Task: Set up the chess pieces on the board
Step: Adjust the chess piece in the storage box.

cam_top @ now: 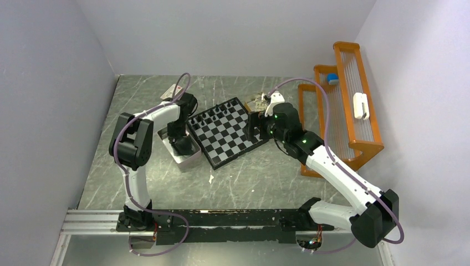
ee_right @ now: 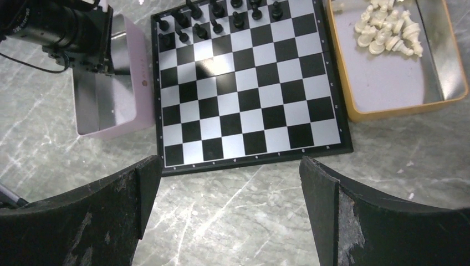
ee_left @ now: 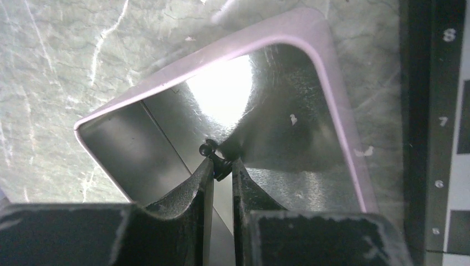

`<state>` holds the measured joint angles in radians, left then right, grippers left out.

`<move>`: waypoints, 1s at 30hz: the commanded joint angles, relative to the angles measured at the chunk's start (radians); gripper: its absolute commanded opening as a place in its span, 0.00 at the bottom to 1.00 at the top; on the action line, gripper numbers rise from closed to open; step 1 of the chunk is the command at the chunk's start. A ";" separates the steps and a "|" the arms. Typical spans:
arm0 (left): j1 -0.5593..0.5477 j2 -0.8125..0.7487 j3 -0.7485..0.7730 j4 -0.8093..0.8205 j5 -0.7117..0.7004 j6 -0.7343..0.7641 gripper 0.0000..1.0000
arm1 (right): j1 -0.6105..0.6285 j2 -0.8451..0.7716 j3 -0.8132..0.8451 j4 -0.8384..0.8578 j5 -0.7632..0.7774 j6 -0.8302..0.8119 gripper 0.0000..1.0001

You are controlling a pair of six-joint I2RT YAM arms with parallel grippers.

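In the left wrist view my left gripper [ee_left: 221, 164] reaches down into the pinkish-white box [ee_left: 221, 52]. Its fingertips are pinched on a tiny black chess piece [ee_left: 209, 148] at the box floor. From above, that gripper [cam_top: 180, 145] sits in the box [cam_top: 191, 162] left of the board [cam_top: 227, 136]. Several black chess pieces [ee_right: 213, 19] stand in the board's [ee_right: 244, 94] far rows. My right gripper [ee_right: 230, 183] hangs open by the board's right edge, holding nothing.
A tan tray [ee_right: 388, 113] right of the board holds several cream-white chessmen [ee_right: 385, 30]. An orange rack [cam_top: 343, 111] stands at the right wall. The left arm's wrist [ee_right: 61, 27] hangs over the box. Grey walls close in on three sides.
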<state>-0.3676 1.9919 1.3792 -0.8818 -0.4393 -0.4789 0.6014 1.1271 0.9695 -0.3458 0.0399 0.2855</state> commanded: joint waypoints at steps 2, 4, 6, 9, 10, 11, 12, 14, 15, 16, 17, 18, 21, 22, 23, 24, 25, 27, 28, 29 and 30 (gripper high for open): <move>-0.005 -0.070 -0.063 0.103 0.077 0.007 0.14 | 0.000 0.011 -0.035 0.150 -0.015 0.072 1.00; -0.005 -0.089 -0.086 0.134 0.089 0.021 0.14 | 0.000 0.038 -0.023 0.196 0.011 0.082 1.00; -0.005 -0.109 -0.116 0.173 0.114 0.050 0.15 | -0.001 0.073 0.007 0.222 0.021 0.089 1.00; -0.005 -0.120 -0.140 0.220 0.127 0.089 0.15 | 0.000 0.088 0.013 0.261 0.029 0.112 1.00; -0.005 -0.122 -0.144 0.234 0.131 0.103 0.14 | -0.001 0.085 0.006 0.295 0.025 0.112 1.00; -0.005 -0.124 -0.144 0.239 0.137 0.112 0.14 | -0.001 0.085 0.014 0.308 0.020 0.106 1.00; -0.005 -0.135 -0.144 0.242 0.144 0.119 0.14 | 0.000 0.089 0.035 0.295 0.037 0.095 1.00; -0.005 -0.153 -0.158 0.255 0.146 0.129 0.15 | 0.000 0.098 0.093 0.247 0.079 0.087 1.00; -0.004 -0.161 -0.165 0.260 0.141 0.130 0.15 | 0.000 0.095 0.113 0.232 0.091 0.079 1.00; -0.005 -0.166 -0.173 0.261 0.131 0.126 0.15 | -0.001 0.088 0.121 0.224 0.098 0.074 1.00; -0.005 -0.173 -0.187 0.270 0.128 0.123 0.15 | -0.001 0.074 0.121 0.228 0.104 0.071 1.00; -0.005 -0.177 -0.200 0.280 0.133 0.122 0.15 | 0.000 0.060 0.115 0.231 0.104 0.068 1.00; -0.005 -0.179 -0.230 0.281 0.133 0.104 0.14 | -0.001 0.025 0.104 0.217 0.098 0.055 1.00; -0.005 -0.182 -0.244 0.283 0.130 0.100 0.13 | -0.001 0.015 0.099 0.214 0.092 0.048 1.00; -0.005 -0.188 -0.253 0.286 0.127 0.097 0.14 | -0.002 0.008 0.091 0.217 0.080 0.040 1.00; -0.005 -0.196 -0.261 0.290 0.130 0.096 0.14 | -0.002 0.003 0.082 0.224 0.066 0.033 1.00; -0.005 -0.206 -0.269 0.298 0.139 0.098 0.14 | -0.001 0.000 0.074 0.228 0.056 0.028 1.00; -0.005 -0.217 -0.276 0.311 0.163 0.104 0.16 | -0.001 -0.006 0.066 0.233 0.046 0.020 1.00; -0.005 -0.218 -0.278 0.320 0.175 0.109 0.18 | -0.002 -0.008 0.061 0.238 0.045 0.016 1.00; -0.005 -0.219 -0.278 0.327 0.185 0.114 0.20 | 0.000 -0.013 0.057 0.244 0.047 0.014 1.00; -0.005 -0.217 -0.278 0.333 0.193 0.120 0.21 | -0.001 -0.019 0.051 0.252 0.048 0.015 1.00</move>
<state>-0.3687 1.7855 1.1183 -0.5980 -0.3096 -0.3714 0.6014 1.1309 1.0466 -0.1223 0.0952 0.3260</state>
